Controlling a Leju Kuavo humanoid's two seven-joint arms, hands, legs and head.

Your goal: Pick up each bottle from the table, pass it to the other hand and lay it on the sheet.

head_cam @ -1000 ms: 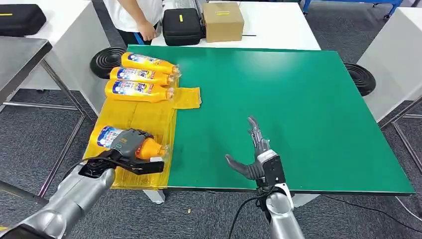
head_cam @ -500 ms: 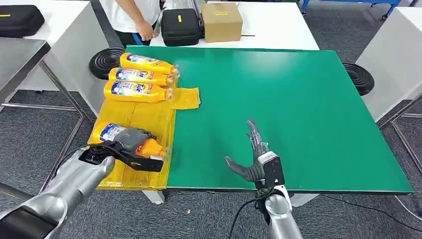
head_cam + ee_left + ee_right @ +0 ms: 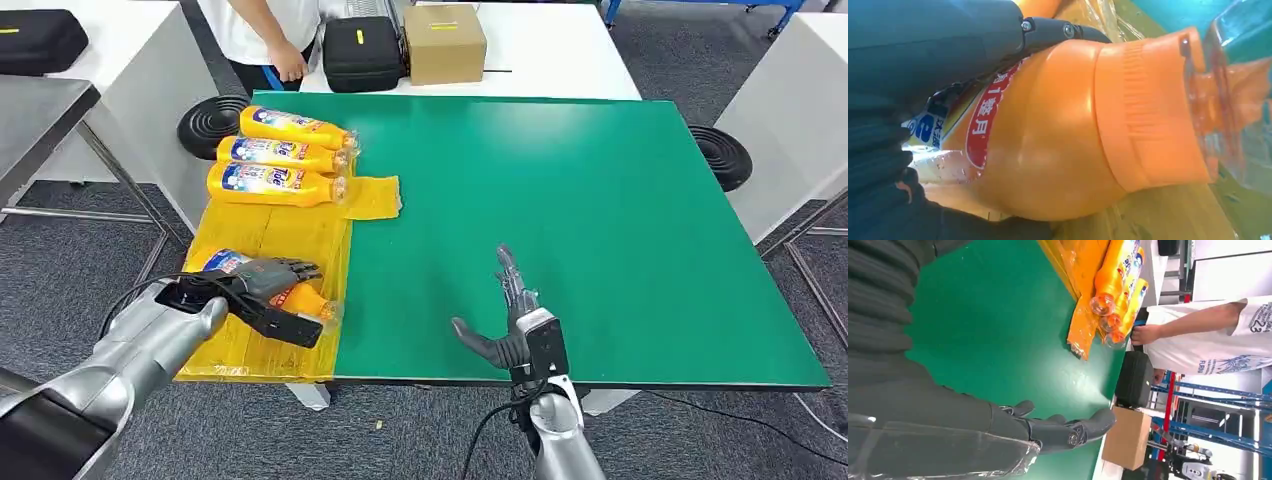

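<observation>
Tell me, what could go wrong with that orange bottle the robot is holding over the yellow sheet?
1. The left hand grips the orange bottle near the yellow sheet's front edge by the table's corner; released there, it might roll off.
2. The crinkled sheet may snag the fingers as they let go.
3. The right hand rests open, too far away to catch a slip.

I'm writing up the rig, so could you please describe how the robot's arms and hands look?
Both arms are smooth silver tubes with black cables at the wrists. The left hand and right hand are dark grey, with slim dark fingers, a grey ribbed cover and a black block at each wrist.
</observation>
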